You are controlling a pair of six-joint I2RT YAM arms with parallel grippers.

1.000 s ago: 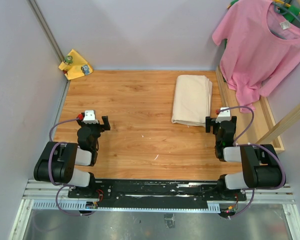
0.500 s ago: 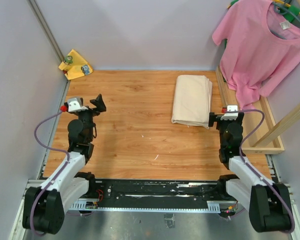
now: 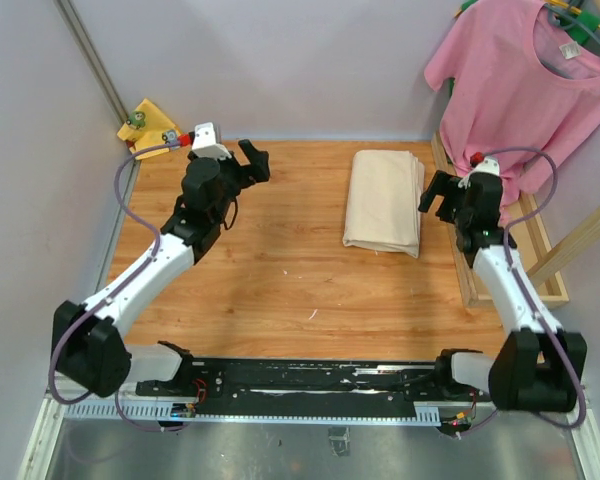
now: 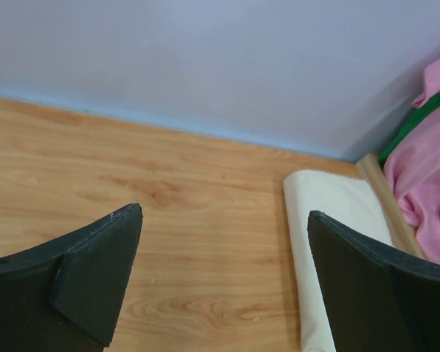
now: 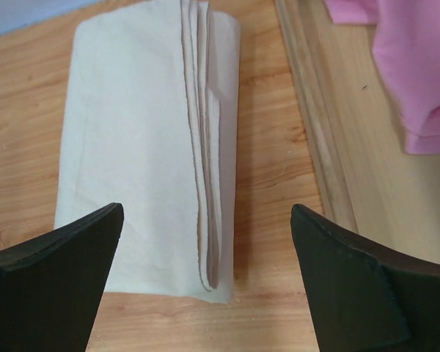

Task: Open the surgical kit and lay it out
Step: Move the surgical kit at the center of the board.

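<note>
You are holding both pincers spread wide, and neither one is gripping anything. The left gripper (image 3: 255, 162) is hovering over the far left part of the wooden table (image 3: 280, 270), with its arm reaching out long from the near edge and its jaws pointing across the boards toward the right. Through its wrist camera the two black fingers (image 4: 95, 271) are standing far apart, with mostly bare wood and the pale back wall showing between them. Nothing is touching either pad. This gripper is sitting well apart from the surgical kit (image 3: 385, 198), which is peeking in at the right of that view as a cream strip.

The kit is lying on the far right part of the table as a beige cloth wrap, folded shut into a long rectangle that is running away from you toward the back wall. Its stacked folded edges are facing right.

In the overhead view the right gripper (image 3: 435, 196) is hanging just beside the wrap's right edge, with its jaws turned toward the cloth. Through the right wrist camera its fingers (image 5: 51, 286) are framing the wrap's near end, and the layered edge is running down the gap between them. The pads are looking clear of the fabric, though I cannot tell this for certain.

A wooden rail (image 5: 315, 125) is running along just right of the wrap, and a pink T-shirt (image 3: 520, 90) is hanging above it. A small yellow cloth (image 3: 152, 128) is lying in the far left corner, near the left gripper's wrist.
</note>
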